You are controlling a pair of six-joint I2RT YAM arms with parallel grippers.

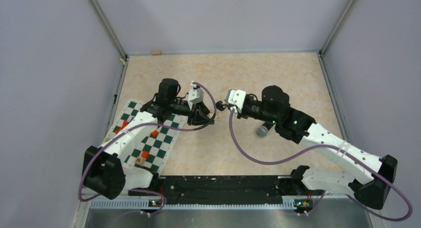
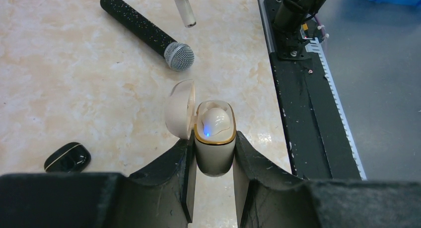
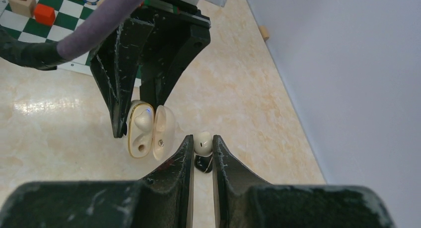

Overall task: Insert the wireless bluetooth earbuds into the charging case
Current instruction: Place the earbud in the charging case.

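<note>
The left gripper [image 2: 213,156] is clenched on a white charging case [image 2: 214,163], with one finger pressed flat to each side. The case's mouth is turned toward the right arm. Its lid [image 2: 179,109] is swung open to one side. Inside the gold-rimmed mouth sits a white earbud [image 2: 217,121], and a small blue light glows just below it. In the right wrist view, the socket [image 3: 141,147] beside that earbud is a dark open hole.

The right gripper [image 3: 202,147] is pinched on a second white earbud [image 3: 202,140], gripping its rounded head between the fingertips. This earbud is still well away from the open lid, with a visible gap between them.

Farther out, on the pale marbled table [image 1: 278,79], lies a black microphone [image 2: 144,29] with a silver mesh head, under the right arm. A small glossy black oval object [image 2: 68,157] lies apart from it. Below the left arm lies a green-and-white checkered mat [image 1: 149,138] carrying small red blocks [image 1: 155,133].
</note>
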